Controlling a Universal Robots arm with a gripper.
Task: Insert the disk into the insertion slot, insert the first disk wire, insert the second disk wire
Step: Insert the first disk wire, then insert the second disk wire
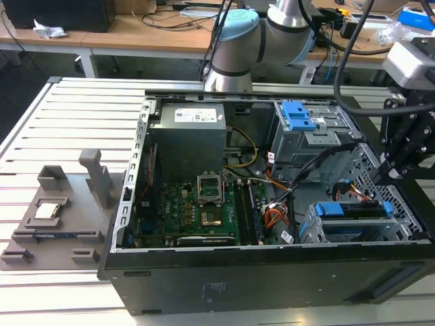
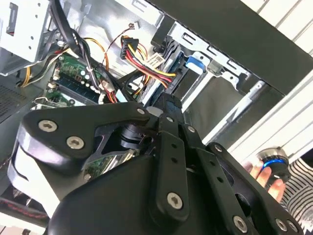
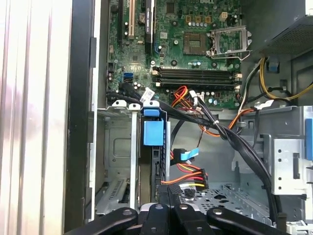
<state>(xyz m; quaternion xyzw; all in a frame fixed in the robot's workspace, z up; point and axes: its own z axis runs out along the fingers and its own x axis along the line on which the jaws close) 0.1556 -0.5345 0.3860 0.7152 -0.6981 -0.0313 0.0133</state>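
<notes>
The disk [image 1: 353, 209], in its blue carrier, lies inside the insertion slot [image 1: 314, 232], a low perforated grey cage at the case's near corner on the exterior view's right. My gripper [image 1: 382, 173] hangs just above the disk's outer end. In the first wrist view the disk's blue carrier [image 3: 152, 131] stands edge-on in the slot [image 3: 117, 161]. My gripper [image 3: 171, 197] is close over it, fingers together. A connector on red, yellow and black wires [image 3: 193, 177] and a blue-tipped cable [image 3: 186, 155] hang loose beside the disk. Whether anything is pinched is hidden.
The open case [image 1: 204, 285] holds a motherboard [image 1: 197, 210], a power supply [image 1: 187, 136] and a taller bay with a blue latch [image 1: 299, 117]. Black cable bundles [image 3: 234, 142] cross beside the slot. A grey fixture [image 1: 61, 210] sits on the slatted table. A hand [image 2: 266, 176] rests by a blue-lit knob.
</notes>
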